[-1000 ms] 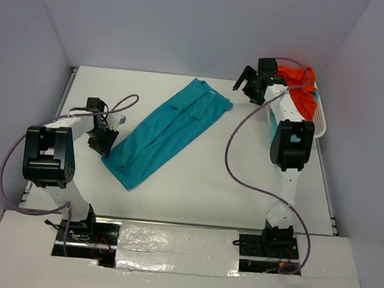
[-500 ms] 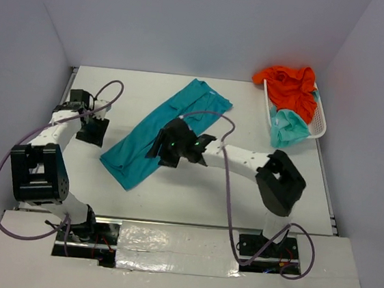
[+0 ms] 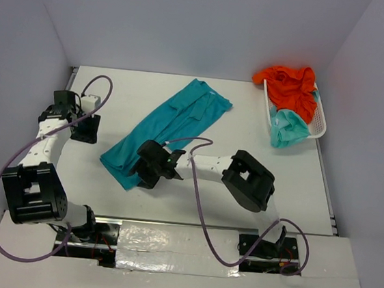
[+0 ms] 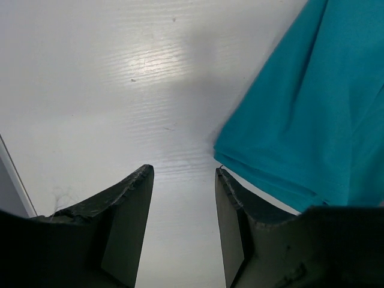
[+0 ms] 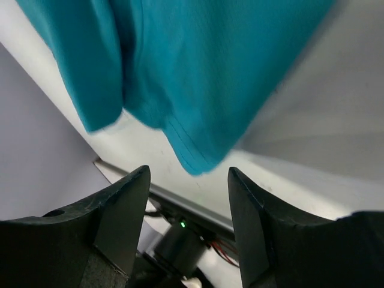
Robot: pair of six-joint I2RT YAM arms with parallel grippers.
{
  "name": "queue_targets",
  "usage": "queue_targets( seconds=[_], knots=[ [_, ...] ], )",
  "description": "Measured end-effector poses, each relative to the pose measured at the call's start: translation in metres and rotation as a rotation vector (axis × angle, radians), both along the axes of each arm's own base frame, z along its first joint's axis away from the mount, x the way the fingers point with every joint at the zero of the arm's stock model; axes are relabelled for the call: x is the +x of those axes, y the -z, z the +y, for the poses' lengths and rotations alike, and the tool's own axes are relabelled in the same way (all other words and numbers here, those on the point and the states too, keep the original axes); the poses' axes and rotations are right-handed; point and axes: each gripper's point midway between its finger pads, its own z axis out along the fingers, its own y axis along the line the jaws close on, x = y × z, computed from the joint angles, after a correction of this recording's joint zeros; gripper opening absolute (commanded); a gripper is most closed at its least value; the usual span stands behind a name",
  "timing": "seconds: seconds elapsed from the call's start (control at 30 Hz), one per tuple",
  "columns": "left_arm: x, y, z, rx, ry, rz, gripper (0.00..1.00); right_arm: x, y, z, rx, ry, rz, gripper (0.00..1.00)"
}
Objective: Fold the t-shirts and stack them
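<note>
Teal-blue T-shirt (image 3: 173,125) of soft plain knit cloth: folded lengthwise into a long, narrow strip and laid flat on the diagonal across the middle of the white table (image 3: 298,183), far end towards the back, near end towards the front left; smooth surface with a few lengthwise creases, layered edges showing at the near corner (image 4: 288,114), a stitched double-line hem along the lower tip (image 5: 198,90). Bright orange T-shirt (image 3: 291,85), same soft cloth: crumpled and heaped over the far end of the white plastic mesh basket (image 3: 320,120) at the back right corner of the table. Mint-aqua T-shirt (image 3: 288,130): bunched in the near end of that basket, just beside the orange heap, spilling over the near rim. Left gripper (image 3: 87,129) (image 4: 183,171): dark matte fingers with worn, chipped tips, spread apart and clasping nothing, above bare table near the left edge, the teal corner close ahead and to one side. Right gripper (image 3: 150,167) (image 5: 189,171): same dark fingers, likewise parted and empty-handed, poised at the near end of the teal strip, hem tip visible in the gap beyond the fingers; wrist view there blurred. Purple cables (image 3: 199,207): looped loosely along both white arms.
</note>
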Motion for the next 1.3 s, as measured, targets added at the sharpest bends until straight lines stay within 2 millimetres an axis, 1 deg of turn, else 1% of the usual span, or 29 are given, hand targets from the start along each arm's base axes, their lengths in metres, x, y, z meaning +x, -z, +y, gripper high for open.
queue_targets(
  seconds=[0.13, 0.2, 0.3, 0.4, 0.47, 0.67, 0.77, 0.87, 0.97, 1.13, 1.3],
  knots=[
    [0.003, -0.006, -0.003, -0.017, 0.012, -0.01, 0.57, 0.012, 0.008, 0.012, -0.003, 0.035, 0.007, 0.61],
    [0.007, -0.01, -0.004, -0.021, 0.017, -0.023, 0.57, 0.012, 0.018, 0.012, -0.013, 0.042, 0.023, 0.6],
    [0.013, -0.014, -0.004, -0.025, 0.022, -0.036, 0.57, 0.011, 0.018, 0.014, -0.005, 0.045, 0.039, 0.58],
    [0.012, -0.013, -0.004, -0.028, 0.023, -0.033, 0.58, 0.008, 0.02, 0.013, -0.007, 0.041, 0.05, 0.58],
    [0.012, -0.013, -0.005, -0.031, 0.025, -0.033, 0.57, 0.006, 0.02, 0.011, -0.002, 0.036, 0.056, 0.58],
    [0.013, -0.014, -0.007, -0.041, 0.03, -0.036, 0.57, -0.007, 0.021, -0.011, -0.038, 0.019, 0.066, 0.58],
    [0.013, -0.014, -0.008, -0.046, 0.034, -0.038, 0.57, -0.008, 0.019, -0.014, -0.066, -0.007, 0.047, 0.59],
    [0.013, -0.012, -0.009, -0.05, 0.035, -0.035, 0.57, -0.008, 0.014, -0.013, -0.075, -0.031, 0.026, 0.6],
    [0.014, -0.008, -0.009, -0.058, 0.037, -0.022, 0.57, -0.013, 0.015, -0.016, -0.085, -0.041, 0.03, 0.6],
    [0.015, -0.003, -0.011, -0.071, 0.041, -0.011, 0.57, -0.028, 0.014, -0.036, -0.121, -0.037, 0.044, 0.61],
    [0.016, 0.001, -0.011, -0.077, 0.043, -0.002, 0.57, -0.029, 0.014, -0.031, -0.12, -0.044, 0.046, 0.63]
  ],
)
